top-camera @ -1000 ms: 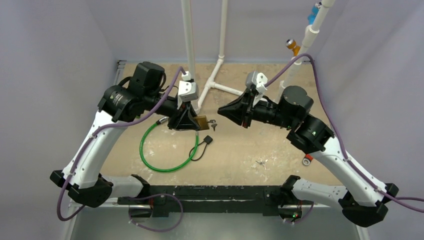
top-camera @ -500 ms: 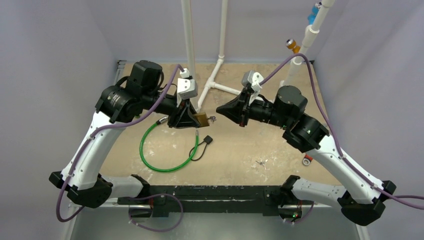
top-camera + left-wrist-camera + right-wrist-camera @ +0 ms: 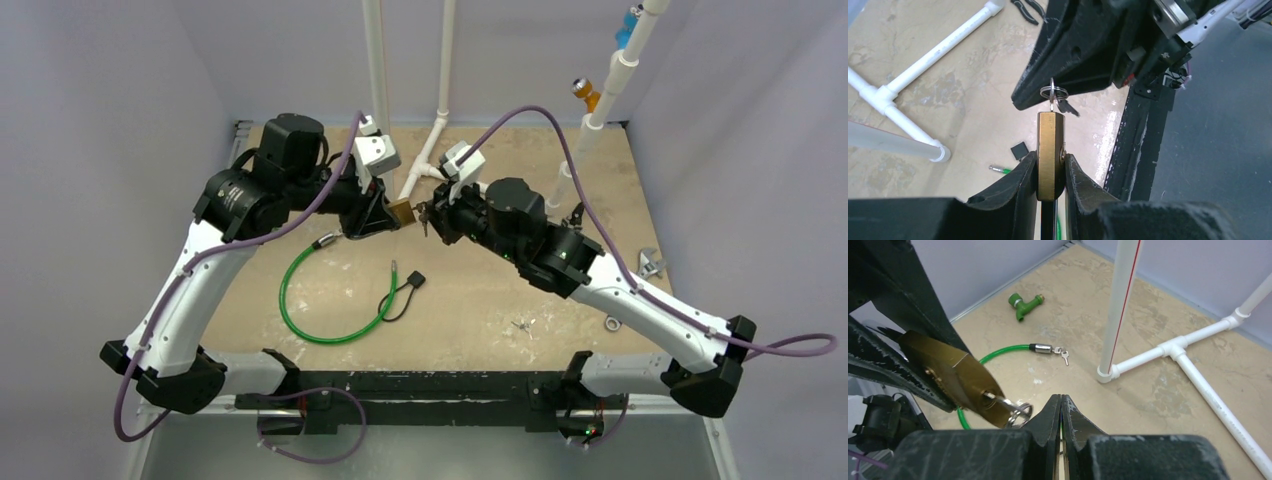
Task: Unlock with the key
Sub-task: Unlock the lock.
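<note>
Between the l. claw's (image 3: 1050, 159) two black fingers sits a flat brass padlock (image 3: 1050, 132). It's pinched on its broad faces, edge-on to the l. wrist cam, and held up off the tan tabletop (image 3: 480, 290). L. claw is set narrow, clamped on the lock body.

A small silver key (image 3: 1051, 104) sticks out of the lock's far end, the end away from the l. claw. A thin wire key ring (image 3: 1054, 92) goes through its head, w/ a 2nd dark key (image 3: 1068, 106) hanging off the ring.

R. claw (image 3: 1061, 400) faces the l. claw, tips right up at the key end. Its fingers are pressed flat together, nothing visible betw. them. On the r. wrist cam the ring lies just left of those closed tips; touching or only v. close, can't tell.

Beyond the r. claw's tips, down on the tabletop, is a green plastic-coated cable loop (image 3: 1008, 348) w/ a metal end. A small black square tag (image 3: 415, 279) on a cord lies near it. Further off by the wall is a green plastic pipe fitting (image 3: 1024, 304). Behind both claws stands a white PVC pipe frame (image 3: 376, 70).
</note>
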{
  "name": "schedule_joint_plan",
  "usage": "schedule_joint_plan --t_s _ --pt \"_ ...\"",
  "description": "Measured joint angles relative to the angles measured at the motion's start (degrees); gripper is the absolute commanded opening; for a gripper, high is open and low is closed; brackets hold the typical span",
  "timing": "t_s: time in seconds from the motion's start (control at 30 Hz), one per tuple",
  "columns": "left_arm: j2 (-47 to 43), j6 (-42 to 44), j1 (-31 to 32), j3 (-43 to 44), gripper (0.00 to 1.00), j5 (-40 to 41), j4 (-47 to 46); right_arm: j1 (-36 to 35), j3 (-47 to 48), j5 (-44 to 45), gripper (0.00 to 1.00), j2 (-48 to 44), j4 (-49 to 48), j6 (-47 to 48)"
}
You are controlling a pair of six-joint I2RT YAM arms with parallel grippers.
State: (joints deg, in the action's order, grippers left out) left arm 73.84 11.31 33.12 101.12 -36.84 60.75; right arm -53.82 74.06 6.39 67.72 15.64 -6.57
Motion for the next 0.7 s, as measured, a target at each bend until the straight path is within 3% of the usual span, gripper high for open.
schedule_joint_plan --t_s 0.33,0.7 --pt "0.17 -0.24 0.04 -0.7 0.0 4.46 -0.2 -3.26 0.07 12.26 0.0 0.61 -0.96 1.84" --pt "0.17 -0.24 0.22 -0.74 0.0 4.72 -0.11 -6.45 0.9 16.79 0.0 0.83 -2.69 5.4"
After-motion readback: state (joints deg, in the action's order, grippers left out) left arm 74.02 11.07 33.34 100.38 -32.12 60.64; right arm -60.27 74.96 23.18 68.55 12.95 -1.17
